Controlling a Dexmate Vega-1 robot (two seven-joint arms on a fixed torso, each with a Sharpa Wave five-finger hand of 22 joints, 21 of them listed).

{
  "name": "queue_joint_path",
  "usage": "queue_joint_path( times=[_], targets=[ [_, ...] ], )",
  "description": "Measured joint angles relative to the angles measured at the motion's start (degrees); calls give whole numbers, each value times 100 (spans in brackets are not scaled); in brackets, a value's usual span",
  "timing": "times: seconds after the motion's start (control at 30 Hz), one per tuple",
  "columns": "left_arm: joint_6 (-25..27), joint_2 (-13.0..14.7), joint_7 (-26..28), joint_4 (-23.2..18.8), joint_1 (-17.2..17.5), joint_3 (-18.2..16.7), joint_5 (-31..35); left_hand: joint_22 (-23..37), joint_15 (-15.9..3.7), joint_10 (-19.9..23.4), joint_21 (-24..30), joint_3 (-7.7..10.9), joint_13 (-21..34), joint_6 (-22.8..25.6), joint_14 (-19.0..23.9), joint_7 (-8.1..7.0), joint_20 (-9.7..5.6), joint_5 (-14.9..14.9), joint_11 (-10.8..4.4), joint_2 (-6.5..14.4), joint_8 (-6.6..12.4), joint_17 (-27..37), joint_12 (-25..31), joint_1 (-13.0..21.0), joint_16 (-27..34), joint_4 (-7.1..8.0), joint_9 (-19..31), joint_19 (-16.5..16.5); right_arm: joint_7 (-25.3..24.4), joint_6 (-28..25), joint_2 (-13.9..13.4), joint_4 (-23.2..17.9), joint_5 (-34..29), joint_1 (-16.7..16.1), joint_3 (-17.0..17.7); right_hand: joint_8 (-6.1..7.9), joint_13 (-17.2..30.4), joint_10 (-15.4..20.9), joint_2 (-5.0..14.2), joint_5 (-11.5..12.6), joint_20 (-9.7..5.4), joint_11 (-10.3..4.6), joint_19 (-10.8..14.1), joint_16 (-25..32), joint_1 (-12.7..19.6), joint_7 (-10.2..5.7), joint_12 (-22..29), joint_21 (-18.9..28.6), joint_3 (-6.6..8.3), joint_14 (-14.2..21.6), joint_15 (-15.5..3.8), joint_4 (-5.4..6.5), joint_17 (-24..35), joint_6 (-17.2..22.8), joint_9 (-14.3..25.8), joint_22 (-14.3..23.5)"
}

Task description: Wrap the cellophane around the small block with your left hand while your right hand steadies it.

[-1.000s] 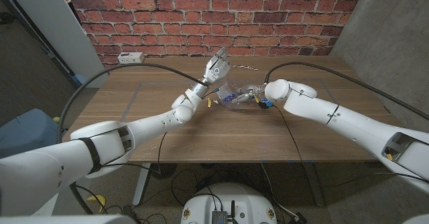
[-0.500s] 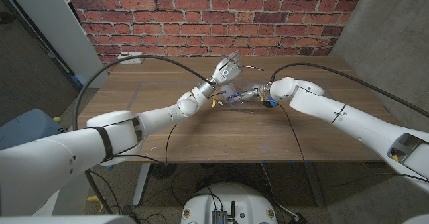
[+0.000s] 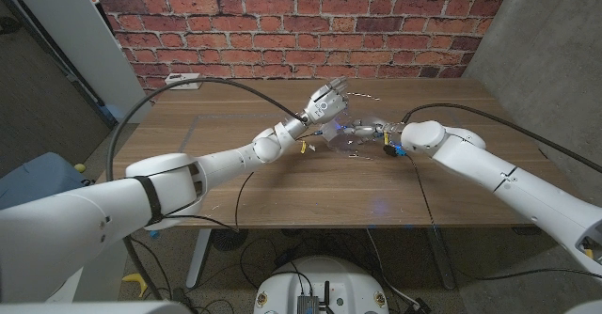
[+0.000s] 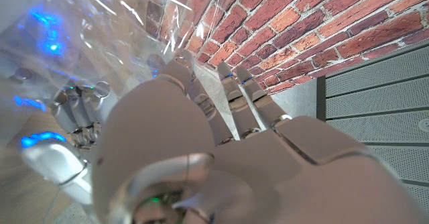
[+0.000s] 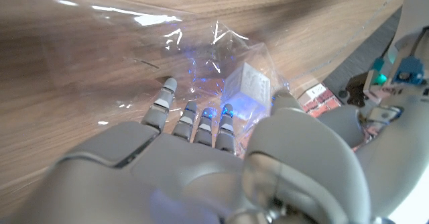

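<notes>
A small pale block (image 5: 247, 84) hangs above the wooden table (image 3: 198, 154) inside crinkled clear cellophane (image 5: 167, 43). My right hand (image 3: 373, 130) is open, with the block just in front of its fingers (image 5: 194, 120). My left hand (image 3: 327, 100) is raised just left of and behind the block, fingers spread upward, gripping the sheet of cellophane (image 3: 346, 117) that stretches between the two hands. In the left wrist view my left hand (image 4: 201, 137) reaches into the cellophane (image 4: 80, 36), with the right hand's fingers (image 4: 74, 110) beyond it.
A white power strip (image 3: 183, 80) lies at the table's back left edge. A brick wall (image 3: 282, 23) stands behind the table, and a grey panel (image 3: 536, 41) closes the right side. Black cables arc over both arms.
My left hand has swung right and slightly nearer the front, drawing the cellophane up over the block. My right hand and arm have shifted slightly to the right with the block.
</notes>
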Motion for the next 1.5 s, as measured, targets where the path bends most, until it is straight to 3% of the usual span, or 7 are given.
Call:
queue_joint_path(
  times=[0.1, 0.23, 0.5, 0.73, 1.1, 1.33, 1.5],
  targets=[
    [-26, 17, 7, -43, 16, -29, 48, 0, 0, 0, 0, -7, 0, 0, 0, 0, 0, 0, 0, 0, 0, 0, -1, 0, 0, -7, 0, 0, -205, 150, -61, -51, 61, -220, 168, 0, 0, 108, 65, 142, -179, -70, 76, 0, 442, -43, 0, 0, 479, 94, -107, -284, 7, 119, 0, 0],
    [-64, 34, 16, -97, 28, -49, 112, 0, 0, -1, 22, -7, -1, 21, 0, -21, 0, 0, 1, 8, 0, 0, -21, 8, 0, -7, 0, 0, -748, 243, -165, -220, 53, -533, 382, -40, 16, 190, 87, 311, -410, -156, 203, 0, 841, -83, 0, 0, 939, 181, -281, -407, 32, 159, 3, 0],
    [-197, 6, 21, -92, 1, -38, 191, -1, 0, 25, 22, -16, -5, 52, 0, -9, 0, 31, -25, 7, 0, -1, -44, 8, 0, 2, -1, 0, -1961, -67, -213, -629, -491, -1015, 581, -47, 16, 204, 174, 389, -796, -482, 509, 68, 1264, -299, 0, 64, 1441, 280, -410, -266, 136, 376, 16, 10],
    [-397, -141, 25, 116, -94, -6, 275, -1, -1, 25, 22, -23, -5, 51, 61, -9, 0, 32, -25, 7, 0, -1, -47, 7, 0, 9, -1, 0, -3139, -457, 11, -851, -1155, -1373, 636, -90, 16, 91, 55, 314, -900, -549, 739, 162, 1149, -329, -61, 180, 1314, 312, -440, -83, 219, 340, 16, 43],
    [-746, -665, 30, 928, -293, -41, 318, -1, -23, 24, 84, -73, 0, 71, 83, 11, -1, 31, -25, -5, -20, -1, -65, 66, 0, 26, -1, 2, -4786, -697, 556, -846, -2086, -1779, 720, -83, 15, 125, 61, 217, -932, -576, 706, 183, 1089, -403, -46, 180, 1239, 256, -449, -9, 272, 414, 16, 70],
    [-1100, -1278, -219, 1851, -560, 272, -291, 7, -11, 2, 139, -101, 1, 71, 132, 11, -21, 31, -18, -5, -43, -1, -138, 66, 0, 55, -1, 63, -5281, -666, 767, -877, -2417, -2006, 836, -66, 15, 230, 21, 160, -920, -539, 718, 239, 1007, -379, -3, 229, 1183, 325, -450, 48, 299, 477, 27, 69],
    [-1204, -1480, -599, 2078, -710, 656, -786, 28, -11, -131, 190, -102, -14, -27, 132, 0, -20, 42, -7, 33, -112, -2, -227, 104, -30, 56, -2, 125, -5432, -659, 835, -950, -2618, -2119, 894, -66, 15, 230, 30, 160, -920, -539, 718, 239, 956, -349, -3, 228, 1158, 344, -469, 72, 299, 508, 43, 69]
  ],
)
